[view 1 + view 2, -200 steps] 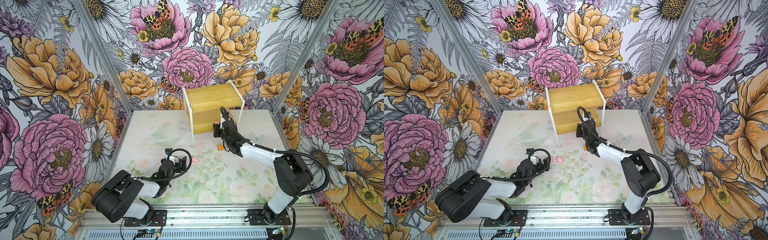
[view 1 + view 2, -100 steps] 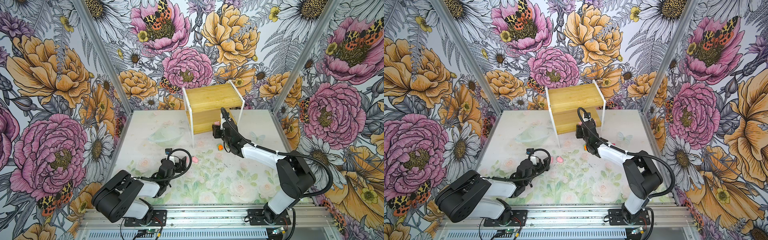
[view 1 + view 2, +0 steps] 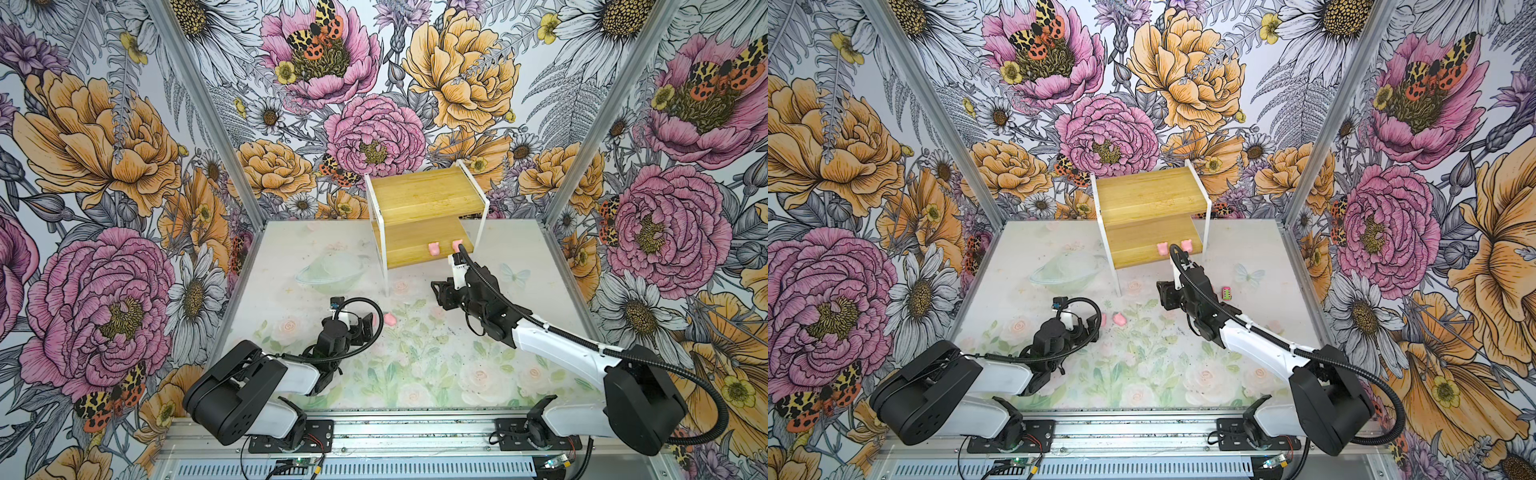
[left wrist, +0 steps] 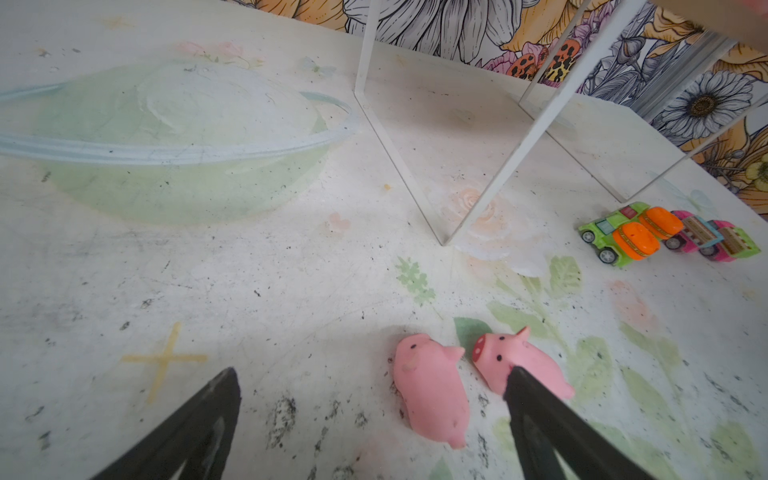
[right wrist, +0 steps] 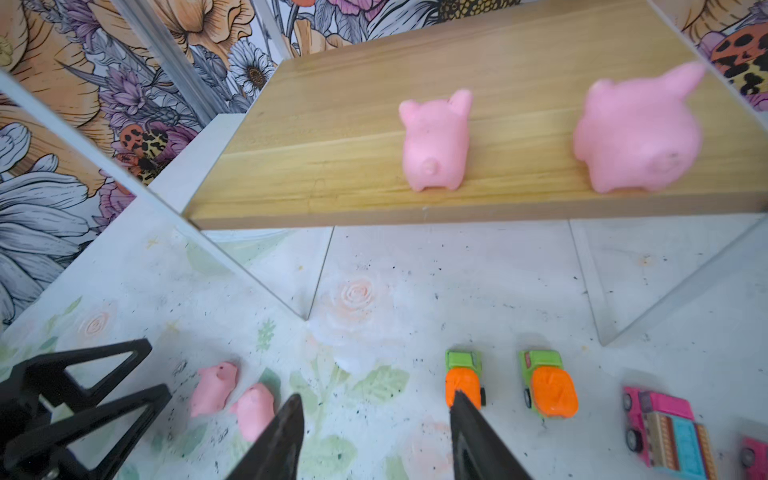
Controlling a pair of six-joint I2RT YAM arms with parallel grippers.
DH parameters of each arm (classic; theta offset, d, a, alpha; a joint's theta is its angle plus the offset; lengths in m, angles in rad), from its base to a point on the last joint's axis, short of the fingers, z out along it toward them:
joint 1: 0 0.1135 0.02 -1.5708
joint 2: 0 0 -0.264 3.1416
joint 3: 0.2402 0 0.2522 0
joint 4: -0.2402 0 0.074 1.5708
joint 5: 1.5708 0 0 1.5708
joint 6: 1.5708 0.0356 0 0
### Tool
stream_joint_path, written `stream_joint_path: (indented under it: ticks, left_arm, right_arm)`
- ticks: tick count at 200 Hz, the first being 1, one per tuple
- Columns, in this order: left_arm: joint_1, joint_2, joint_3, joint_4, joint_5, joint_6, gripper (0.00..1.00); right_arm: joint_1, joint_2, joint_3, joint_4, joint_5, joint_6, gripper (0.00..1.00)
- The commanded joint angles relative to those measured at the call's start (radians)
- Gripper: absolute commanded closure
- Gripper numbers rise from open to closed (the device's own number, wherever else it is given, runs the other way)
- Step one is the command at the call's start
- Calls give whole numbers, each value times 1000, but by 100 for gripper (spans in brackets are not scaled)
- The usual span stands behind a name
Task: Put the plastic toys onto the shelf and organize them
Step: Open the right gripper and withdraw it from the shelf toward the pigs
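Pigs (image 5: 434, 145), two, upright on shelf (image 5: 332, 137), near lower board, right half. Right gripper (image 5: 376, 399) hangs before it, jaws apart, empty. Left gripper (image 4: 372, 372) spread wide by two toppled table pigs (image 4: 430, 386). Judgement: pinch next across rounded flanks, gently, since matte and squashy-looking. Cars (image 5: 548, 386), right: glossy, hard, wheeled, likely to roll.

You see the shelf (image 5: 374, 137) boards as pale wood with visible grain and a low satin sheen, on a smooth white frame (image 4: 511, 137). The two pigs (image 5: 434, 141) on its lower board look matt and rubbery. In front of the shelf, the cars (image 4: 623, 232) are glossy hard plastic. Left of it, the pale-green shape is flat print on the tabletop. The tabletop (image 4: 270, 291) under the shelf is matt print, scuffed and speckled black
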Motion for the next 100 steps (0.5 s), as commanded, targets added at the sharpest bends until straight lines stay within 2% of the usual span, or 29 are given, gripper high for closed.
stream_joint_path:
  ticks: [1,47,100]
  left_arm:
    - [-5,1,13,-9,-16,9,1]
    - [33,-25,-1,-14,32,-35,1]
    - [51,-89,-9,-89,37,-65,1]
  right_arm:
    - [39,-23,-85,28,-65,-23,43]
    - [158,107,-140,199,-16,-47,44]
    - [177,302,-86,365,-34,-63,44]
